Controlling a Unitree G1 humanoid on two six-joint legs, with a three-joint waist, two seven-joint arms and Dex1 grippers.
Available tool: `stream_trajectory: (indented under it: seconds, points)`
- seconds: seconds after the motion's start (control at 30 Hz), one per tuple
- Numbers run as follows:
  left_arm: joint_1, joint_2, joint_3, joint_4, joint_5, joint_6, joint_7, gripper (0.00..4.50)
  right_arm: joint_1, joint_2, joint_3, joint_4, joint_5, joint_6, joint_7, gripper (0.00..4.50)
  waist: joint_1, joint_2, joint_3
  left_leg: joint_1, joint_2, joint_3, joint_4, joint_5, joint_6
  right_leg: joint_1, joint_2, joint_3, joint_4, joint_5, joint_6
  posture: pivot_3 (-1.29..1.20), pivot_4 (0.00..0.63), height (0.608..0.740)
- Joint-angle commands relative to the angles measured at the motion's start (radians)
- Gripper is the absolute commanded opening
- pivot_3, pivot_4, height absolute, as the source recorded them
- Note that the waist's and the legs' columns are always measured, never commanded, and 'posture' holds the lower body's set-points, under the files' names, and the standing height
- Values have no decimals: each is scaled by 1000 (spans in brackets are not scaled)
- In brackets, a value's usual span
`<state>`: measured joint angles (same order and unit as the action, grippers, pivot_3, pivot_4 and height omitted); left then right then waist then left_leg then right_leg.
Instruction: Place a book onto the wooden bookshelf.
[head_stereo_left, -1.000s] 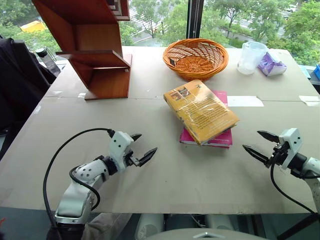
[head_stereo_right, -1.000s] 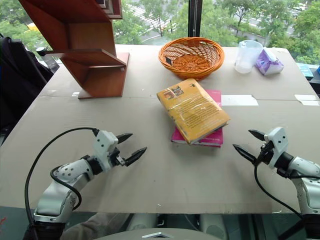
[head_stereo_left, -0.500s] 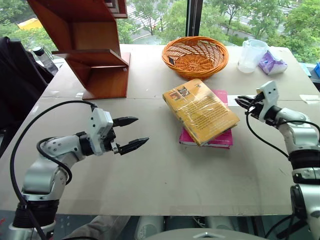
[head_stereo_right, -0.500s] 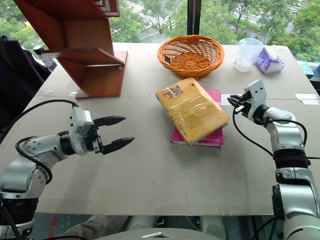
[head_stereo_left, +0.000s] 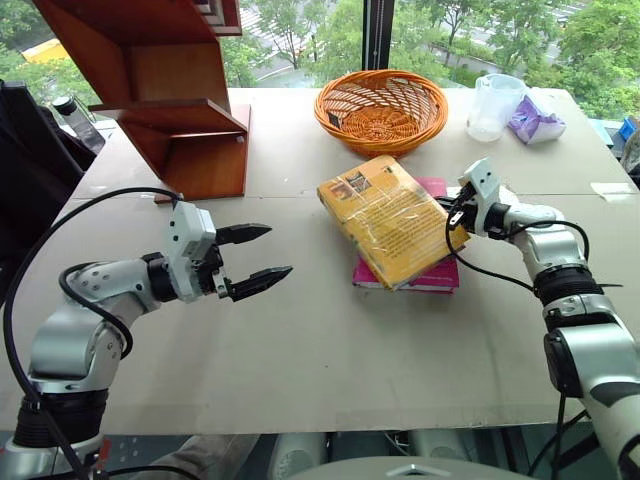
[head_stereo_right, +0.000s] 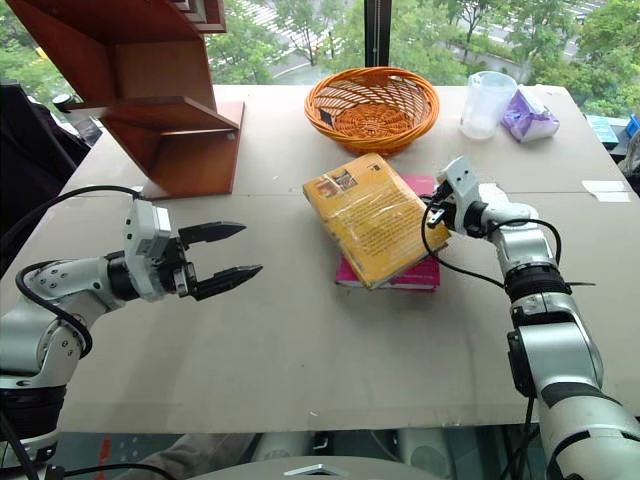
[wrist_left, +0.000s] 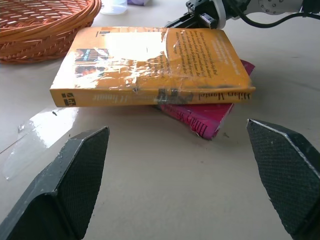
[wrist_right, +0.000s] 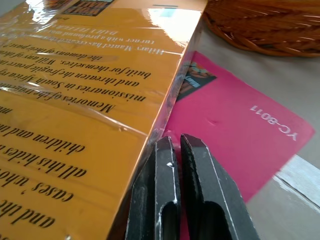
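Bare tan tabletop (head_stereo_left: 330, 350) lies open between the wide-spread left gripper (head_stereo_left: 255, 253) and the thick yellow-orange wrapped book (head_stereo_left: 390, 218). At the book's 3 o'clock edge the closed right gripper (head_stereo_left: 457, 208) blocks access; the orange wicker basket (head_stereo_left: 380, 97) crowds 12 o'clock, the reddish-brown wooden bookshelf (head_stereo_left: 180, 110) 10 o'clock.

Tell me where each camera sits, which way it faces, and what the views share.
Head views: look forward and down at the table; both arms show, left tool open, right tool shut beside the yellow book.
Left wrist view: faces the yellow book's spine between its own fingers.
Right wrist view: its shut fingers over the pink book.
Shared: both books and the basket.
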<state>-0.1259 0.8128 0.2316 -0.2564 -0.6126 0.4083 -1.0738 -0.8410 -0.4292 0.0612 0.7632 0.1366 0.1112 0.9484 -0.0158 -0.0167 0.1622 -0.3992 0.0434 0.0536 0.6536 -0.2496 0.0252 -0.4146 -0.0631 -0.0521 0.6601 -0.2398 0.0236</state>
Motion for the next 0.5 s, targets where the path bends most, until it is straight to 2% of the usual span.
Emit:
stream_trajectory:
  seconds: [0.03, 0.37, 0.5]
  points:
    - [1, 15, 29, -30, -16, 2, -4, 4500, 3, 19, 20, -97, 5, 16, 40, 76, 0, 0, 0, 0, 1, 0, 0, 0, 0, 0, 0, 0, 0, 0, 0, 0, 150, 740]
    - [45, -8, 43, -37, -37, 64, 55, 4500, 47, 50, 37, -198, -5, 46, 19, 76, 2, 0, 0, 0, 2, 1, 0, 0, 0, 0, -1, 0, 0, 0, 0, 0, 150, 740]
    - [9, -160, 44, 25, -177, 321, 303, 4500, 97, -19, -24, -272, 16, 56, -13, 76, 10, 1, 0, 0, 2, 0, 0, 0, 0, 0, -1, 0, 1, 0, 0, 0, 150, 740]
